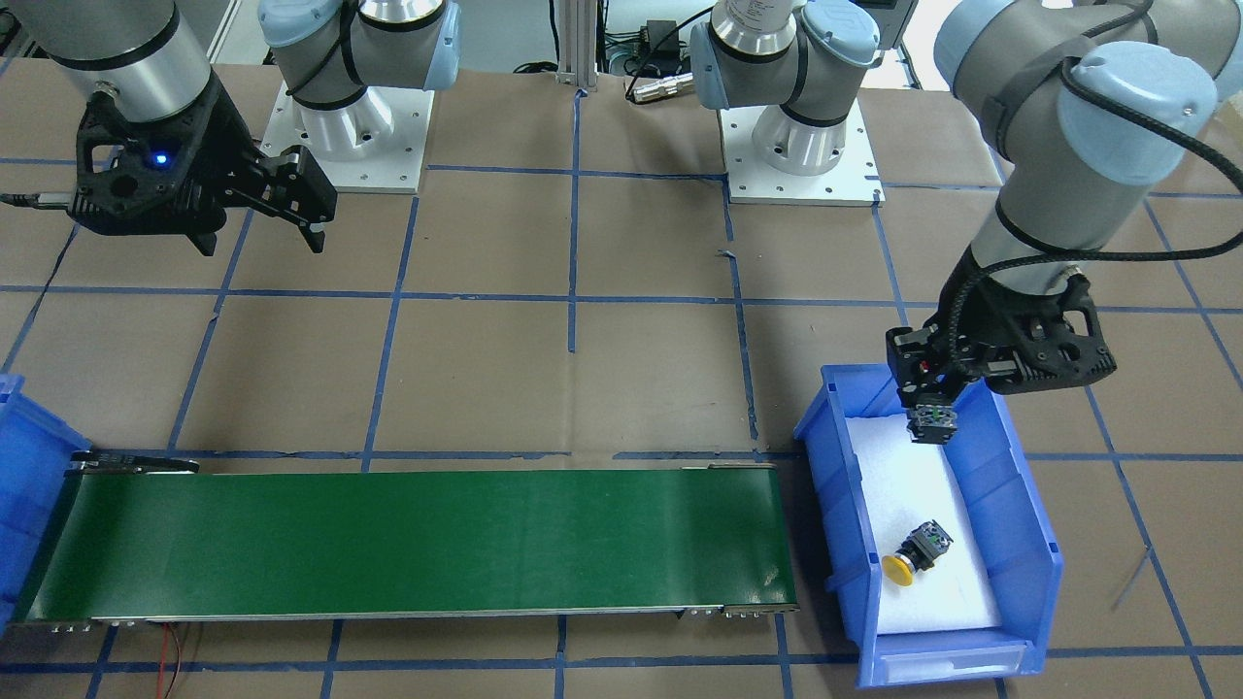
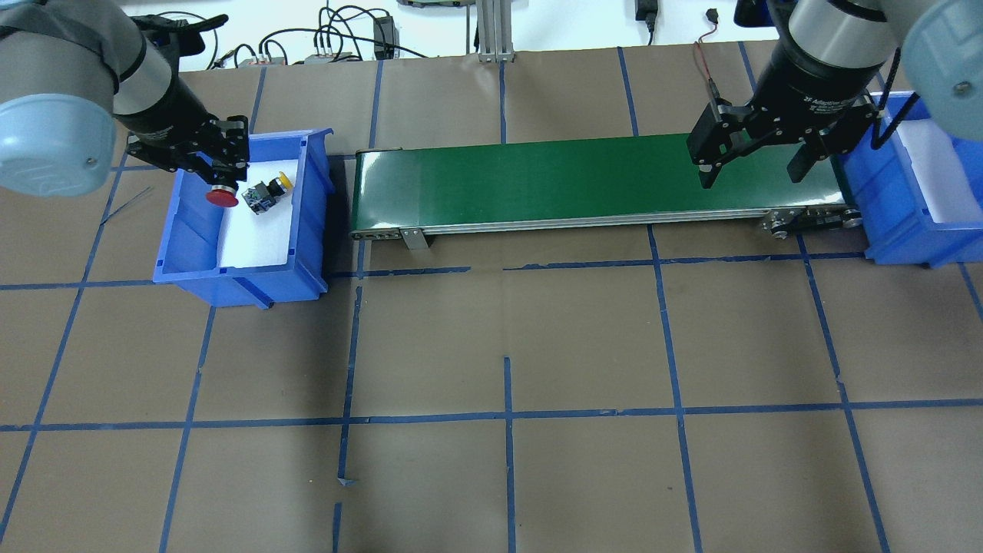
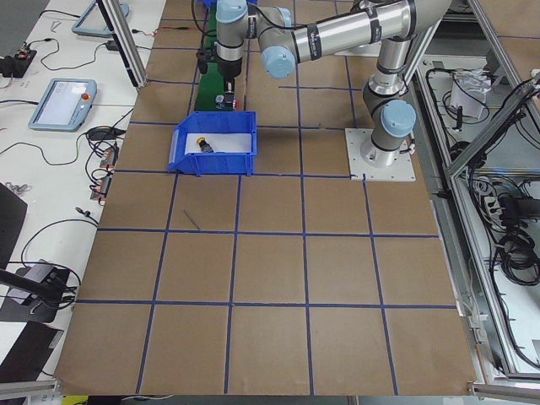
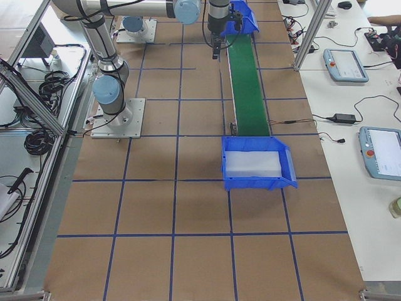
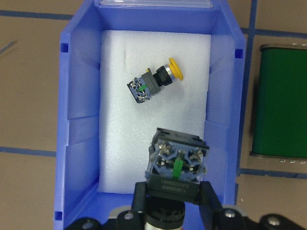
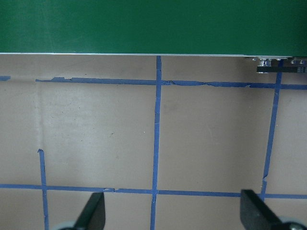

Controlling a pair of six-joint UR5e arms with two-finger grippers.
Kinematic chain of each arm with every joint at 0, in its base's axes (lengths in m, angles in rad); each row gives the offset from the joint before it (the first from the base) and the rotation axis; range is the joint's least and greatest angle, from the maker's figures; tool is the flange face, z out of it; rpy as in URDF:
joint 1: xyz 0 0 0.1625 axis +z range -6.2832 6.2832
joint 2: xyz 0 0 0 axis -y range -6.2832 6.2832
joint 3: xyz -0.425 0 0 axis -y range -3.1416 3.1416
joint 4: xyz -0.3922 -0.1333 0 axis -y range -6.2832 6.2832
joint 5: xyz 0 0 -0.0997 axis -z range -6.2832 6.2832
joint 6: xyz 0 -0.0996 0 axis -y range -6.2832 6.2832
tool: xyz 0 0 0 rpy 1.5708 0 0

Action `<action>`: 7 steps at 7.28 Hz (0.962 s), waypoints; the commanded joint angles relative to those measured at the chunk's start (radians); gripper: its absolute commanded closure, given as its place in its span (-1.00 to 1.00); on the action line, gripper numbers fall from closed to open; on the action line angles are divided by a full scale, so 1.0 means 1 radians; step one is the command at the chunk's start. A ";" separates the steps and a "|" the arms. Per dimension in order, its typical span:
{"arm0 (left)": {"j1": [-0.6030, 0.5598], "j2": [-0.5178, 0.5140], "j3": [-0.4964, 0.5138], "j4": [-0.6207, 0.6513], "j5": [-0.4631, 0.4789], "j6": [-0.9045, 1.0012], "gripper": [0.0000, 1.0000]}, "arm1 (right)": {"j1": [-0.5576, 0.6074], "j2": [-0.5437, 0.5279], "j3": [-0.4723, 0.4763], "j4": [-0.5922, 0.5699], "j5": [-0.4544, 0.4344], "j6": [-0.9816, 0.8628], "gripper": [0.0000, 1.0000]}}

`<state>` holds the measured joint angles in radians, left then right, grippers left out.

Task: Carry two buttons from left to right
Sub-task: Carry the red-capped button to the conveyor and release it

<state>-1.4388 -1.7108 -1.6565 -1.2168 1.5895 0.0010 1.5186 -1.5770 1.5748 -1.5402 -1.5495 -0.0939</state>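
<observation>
My left gripper [image 2: 219, 178] is shut on the red button [image 2: 221, 197] and holds it above the left blue bin [image 2: 313, 223], red cap sideways. The left wrist view shows its contact block [image 5: 178, 160] between the fingers, over the bin's white foam. The yellow button [image 2: 265, 192] lies on its side on the foam, beside and apart from the held one; it also shows in the left wrist view [image 5: 153, 82] and the front view [image 1: 918, 551]. My right gripper [image 2: 751, 175] is open and empty, over the table beside the right part of the green conveyor belt [image 2: 576, 173].
The conveyor belt [image 1: 408, 544] runs between the left bin [image 1: 835, 505] and a second blue bin [image 2: 898, 223] with white foam at its right end. Brown table paper with blue tape lines lies all around.
</observation>
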 commanded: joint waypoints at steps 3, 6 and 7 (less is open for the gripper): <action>-0.138 -0.102 0.033 0.103 0.000 -0.135 0.55 | 0.000 0.000 0.001 0.000 -0.001 -0.003 -1.00; -0.216 -0.232 0.075 0.193 -0.010 -0.139 0.55 | -0.002 0.000 0.002 0.002 -0.001 -0.003 -1.00; -0.235 -0.259 0.093 0.204 -0.005 -0.141 0.55 | -0.002 0.000 0.002 0.002 -0.001 -0.006 -1.00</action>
<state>-1.6433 -1.9297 -1.5835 -1.0365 1.5814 -0.1374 1.5179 -1.5769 1.5764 -1.5388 -1.5508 -0.0974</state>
